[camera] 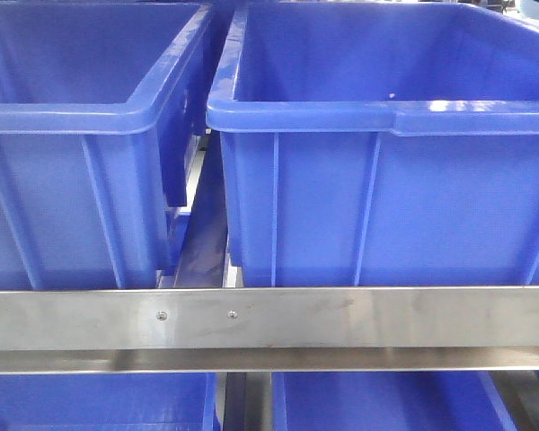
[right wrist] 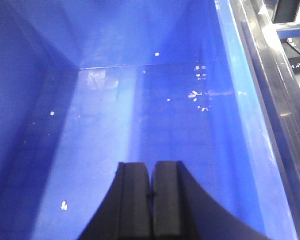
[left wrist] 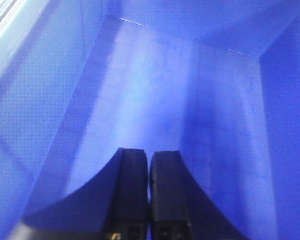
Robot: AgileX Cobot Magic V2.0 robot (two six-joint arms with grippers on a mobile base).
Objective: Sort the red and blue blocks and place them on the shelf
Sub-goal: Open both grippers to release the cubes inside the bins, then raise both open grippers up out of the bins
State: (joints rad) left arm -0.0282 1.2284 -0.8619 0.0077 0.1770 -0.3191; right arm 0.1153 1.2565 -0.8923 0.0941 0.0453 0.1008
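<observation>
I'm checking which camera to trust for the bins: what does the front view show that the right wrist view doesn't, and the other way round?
Only the front view shows the shelf's crossbar with its two screws, two bins side by side from outside, and more blue below the bar. Only the right wrist view shows the right gripper, shut and empty, over a bin floor dotted with white specks, with a metal edge on the right. Both show blue bins; neither shows a red or blue block.

Two big blue bins [camera: 90,153] [camera: 386,162] side by side; white specks [right wrist: 196,94] inside one.
</observation>
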